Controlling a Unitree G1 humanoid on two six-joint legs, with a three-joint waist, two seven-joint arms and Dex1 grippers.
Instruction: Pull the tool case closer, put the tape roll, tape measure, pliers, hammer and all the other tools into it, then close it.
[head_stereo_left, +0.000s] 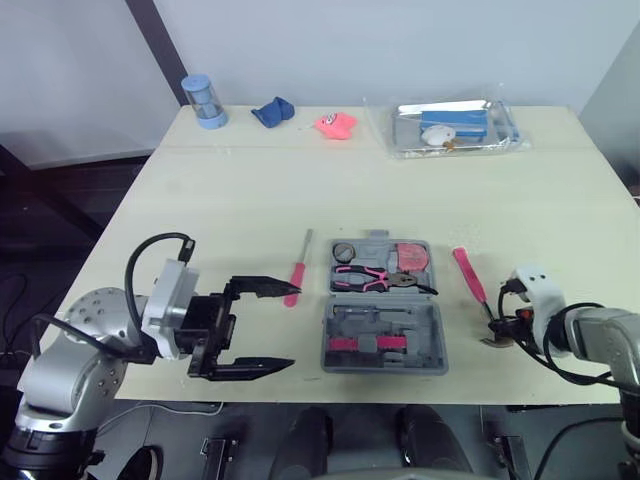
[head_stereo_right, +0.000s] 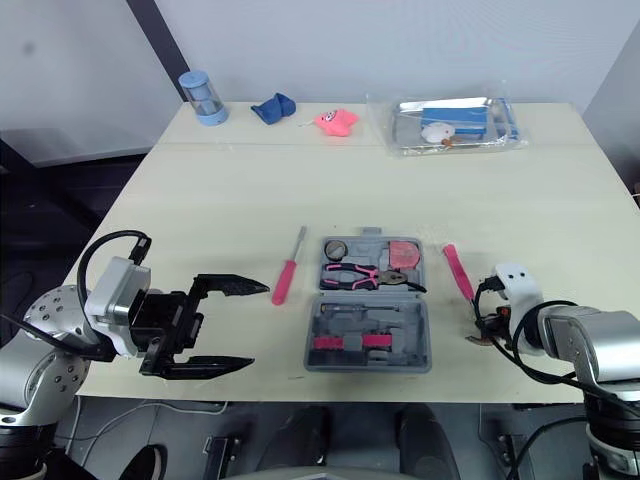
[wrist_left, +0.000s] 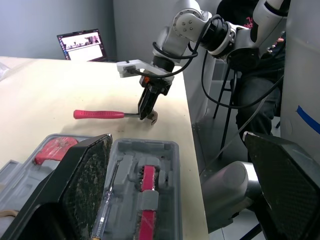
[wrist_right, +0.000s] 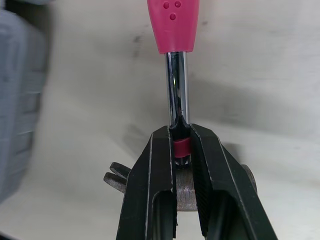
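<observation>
The grey tool case (head_stereo_left: 436, 340) lies open near the table's front edge. Its far half holds pink-handled pliers (head_stereo_left: 365, 279), a small round item (head_stereo_left: 343, 251) and a red item (head_stereo_left: 411, 258). A red-handled screwdriver (head_stereo_left: 297, 272) lies on the table left of the case. Right of the case lies the pink-handled hammer (head_stereo_left: 468, 274). My right gripper (wrist_right: 182, 150) is shut on the hammer's metal neck (wrist_right: 177, 85), just above the head. My left gripper (head_stereo_left: 292, 326) stands open, left of the case's near half, with nothing between its fingers.
At the table's far edge stand a blue cup (head_stereo_left: 205, 100), a blue cloth (head_stereo_left: 272, 111), a pink object (head_stereo_left: 336, 124) and a clear plastic bag of items (head_stereo_left: 452, 126). The table's front edge runs just below the case. A laptop (wrist_left: 82, 45) stands beyond the table's right edge.
</observation>
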